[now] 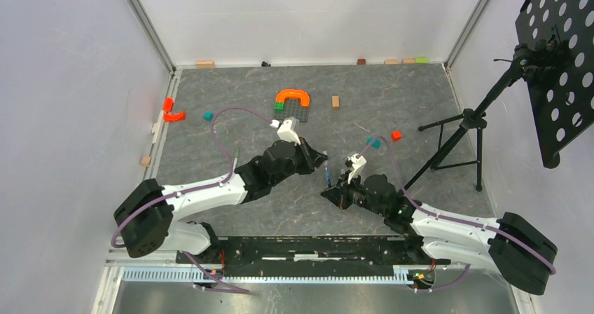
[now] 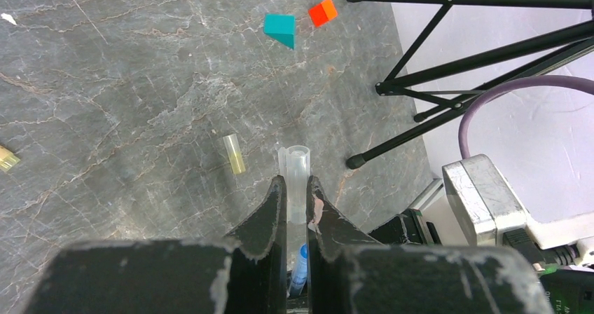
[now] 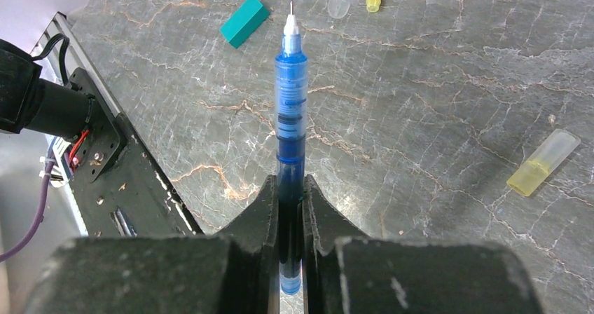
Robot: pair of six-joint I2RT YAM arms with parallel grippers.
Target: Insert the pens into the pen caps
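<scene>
Mid-table, the left gripper (image 2: 295, 191) clamps a clear cap (image 2: 294, 161), its open mouth outward. The right gripper (image 3: 290, 191) clenches the blue pen (image 3: 290, 97), tip forward. A yellow cap (image 2: 234, 153) lies nearby, and a tripod (image 1: 459, 135) stands close on the right.

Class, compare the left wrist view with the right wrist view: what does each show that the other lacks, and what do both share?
Left wrist only: the left gripper shut on a clear cap, a red-orange block, black tripod legs. Right wrist only: the right gripper shut on the blue pen, tip pointing away from the camera. Both: the grey table, plus a teal block and a loose yellow cap in each, perhaps not the same ones.
</scene>
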